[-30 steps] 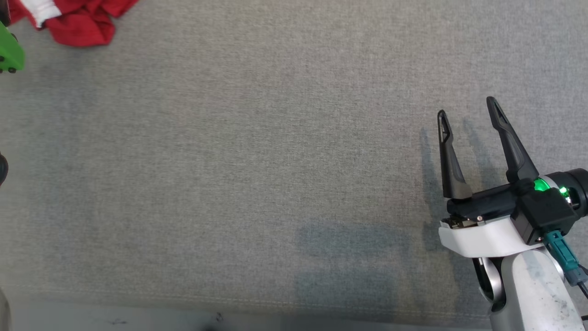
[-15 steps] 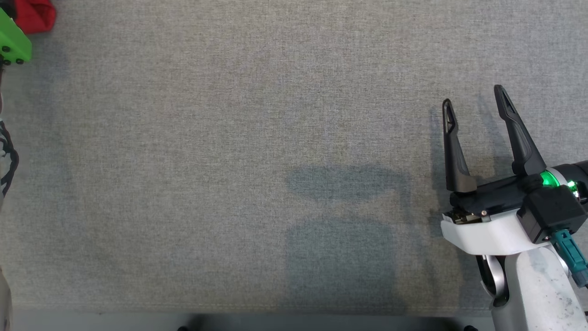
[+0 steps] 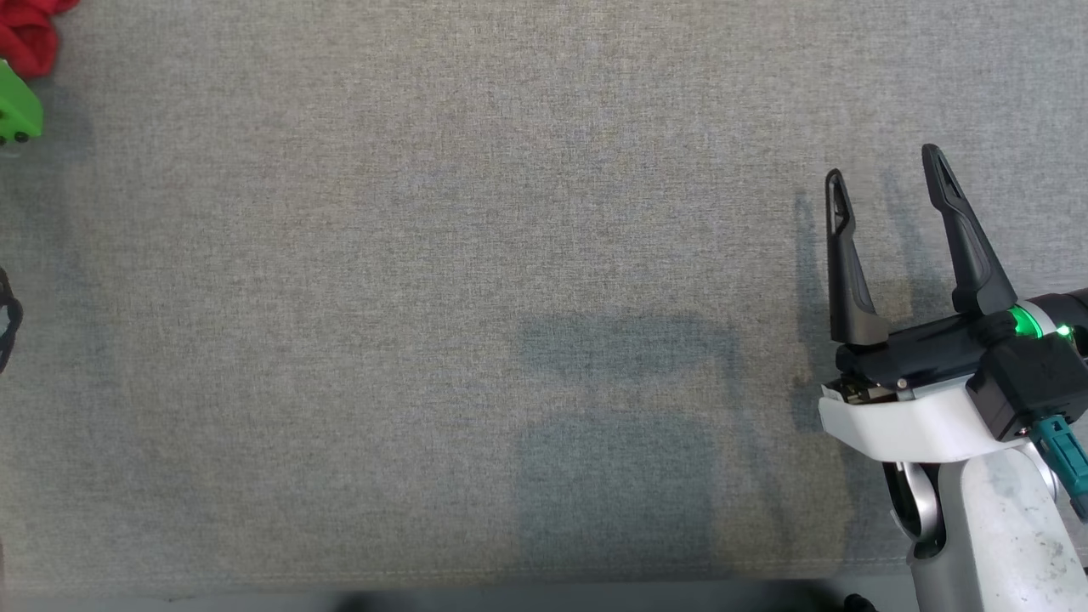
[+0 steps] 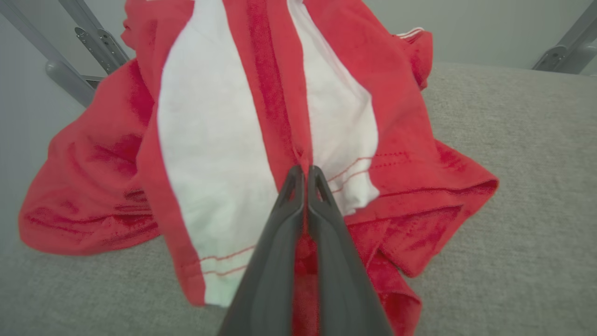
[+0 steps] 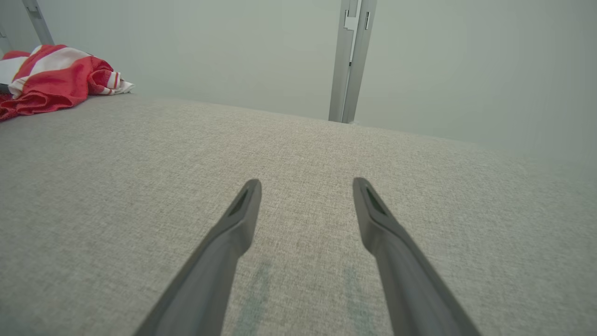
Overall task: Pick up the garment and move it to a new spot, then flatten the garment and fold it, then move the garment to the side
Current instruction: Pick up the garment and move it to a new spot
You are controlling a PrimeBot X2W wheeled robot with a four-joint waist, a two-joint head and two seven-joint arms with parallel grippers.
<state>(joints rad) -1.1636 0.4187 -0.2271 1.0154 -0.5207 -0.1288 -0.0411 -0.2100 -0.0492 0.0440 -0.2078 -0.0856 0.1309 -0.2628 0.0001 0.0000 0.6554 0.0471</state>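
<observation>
The garment (image 4: 224, 140) is a red piece with broad white panels, lying crumpled on the grey cloth table. My left gripper (image 4: 305, 169) is shut on it, pinching the red stripe between the two white panels. In the head view a scrap of the garment (image 3: 25, 38) shows in the top left corner, above a green part of my left arm (image 3: 17, 115). My right gripper (image 3: 884, 163) stands open over bare cloth at the right, far from the garment. Its own view shows the open right gripper (image 5: 305, 184) and the garment (image 5: 51, 77) at the far left.
The grey cloth table (image 3: 510, 255) stretches across the head view, its front edge (image 3: 510, 586) along the bottom. Metal frame struts (image 4: 84, 51) rise behind the garment. A grey post (image 5: 350, 60) stands past the table's far edge, before a pale wall.
My left gripper has gone from open to shut on the garment. The head camera has shifted, so less of the garment shows at the top left. The right gripper stays open.
</observation>
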